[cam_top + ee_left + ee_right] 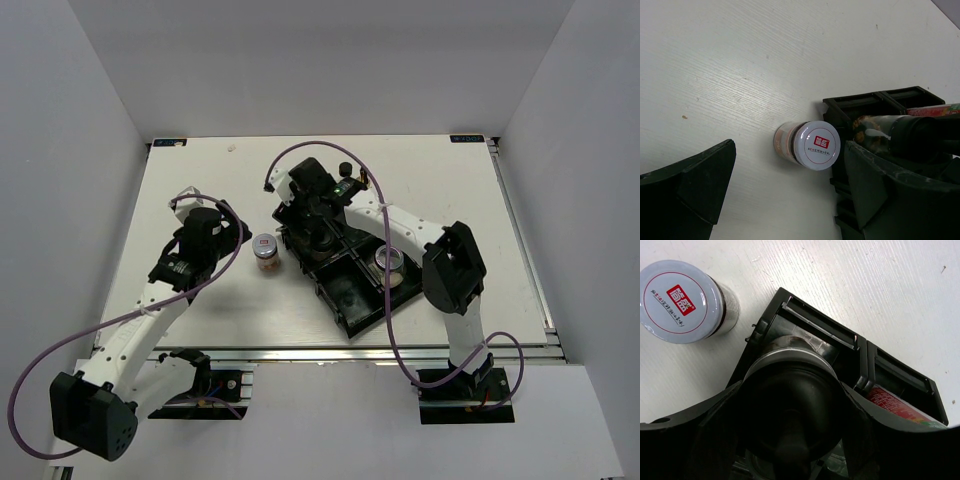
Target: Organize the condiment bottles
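Note:
A short jar with a white lid and red label [265,250] stands on the table just left of the black tray [360,305]. My left gripper [226,240] is open and empty just left of it. In the left wrist view the jar [812,145] is ahead of the open gripper [790,195], not between the fingers. My right gripper [318,222] is shut on a dark black-capped bottle [790,405] over the tray's far-left compartment [815,332]. A red-labelled bottle [895,407] sits in the neighbouring compartment. Another short jar [390,262] sits on the tray's right side.
The white-lidded jar also shows in the right wrist view [680,300], beside the tray corner. A small black-capped item [343,167] stands behind the right arm. The tray's near compartment [352,290] holds nothing I can see. White walls enclose the table.

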`<state>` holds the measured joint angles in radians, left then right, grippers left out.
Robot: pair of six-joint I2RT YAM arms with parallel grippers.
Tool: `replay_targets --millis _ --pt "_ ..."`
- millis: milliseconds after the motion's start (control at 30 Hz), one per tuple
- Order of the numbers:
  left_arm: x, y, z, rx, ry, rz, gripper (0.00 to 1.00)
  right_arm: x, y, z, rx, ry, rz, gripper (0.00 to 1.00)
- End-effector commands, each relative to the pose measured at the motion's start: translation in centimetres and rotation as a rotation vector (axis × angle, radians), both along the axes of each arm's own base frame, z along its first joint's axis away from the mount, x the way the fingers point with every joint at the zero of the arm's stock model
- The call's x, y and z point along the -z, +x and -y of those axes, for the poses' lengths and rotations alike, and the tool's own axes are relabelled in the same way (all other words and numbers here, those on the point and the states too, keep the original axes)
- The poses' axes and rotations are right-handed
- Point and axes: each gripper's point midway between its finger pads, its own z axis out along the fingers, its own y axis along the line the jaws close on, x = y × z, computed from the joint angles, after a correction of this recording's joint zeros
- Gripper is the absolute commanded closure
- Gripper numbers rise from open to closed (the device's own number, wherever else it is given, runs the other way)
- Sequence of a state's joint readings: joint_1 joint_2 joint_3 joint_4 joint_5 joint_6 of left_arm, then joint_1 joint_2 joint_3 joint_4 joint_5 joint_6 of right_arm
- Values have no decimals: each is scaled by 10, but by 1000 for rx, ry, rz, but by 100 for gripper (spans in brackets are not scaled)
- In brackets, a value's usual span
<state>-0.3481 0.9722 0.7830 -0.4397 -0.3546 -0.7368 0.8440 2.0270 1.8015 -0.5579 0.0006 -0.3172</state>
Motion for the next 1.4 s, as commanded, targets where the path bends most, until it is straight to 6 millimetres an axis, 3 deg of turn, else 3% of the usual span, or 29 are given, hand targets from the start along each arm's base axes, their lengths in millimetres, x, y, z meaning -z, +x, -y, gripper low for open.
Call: replay_targets --millis 0,300,500,667,800,900,1033,1367 --pt "-19 8 -1 -14 -3 48 2 0 8 -5 -19 15 34 81" --pt "-20 10 -1 -15 -7 53 2 25 18 -4 0 -19 55 72" --pt "-20 9 -3 -21 -4 51 2 37 14 -1 16 -21 36 50" --pt "-20 8 -2 -16 -8 51 2 33 12 5 37 -13 44 41" --pt "-19 8 1 -4 -13 46 2 14 10 7 40 19 68 24" --pt "-20 9 2 2 -17 45 2 -2 6 5 29 51 76 19" --pt "-20 8 5 12 -26 48 2 -25 1 5 12 96 92 16" --pt "-20 5 4 11 -35 48 2 -82 -53 -18 -195 248 95 11"
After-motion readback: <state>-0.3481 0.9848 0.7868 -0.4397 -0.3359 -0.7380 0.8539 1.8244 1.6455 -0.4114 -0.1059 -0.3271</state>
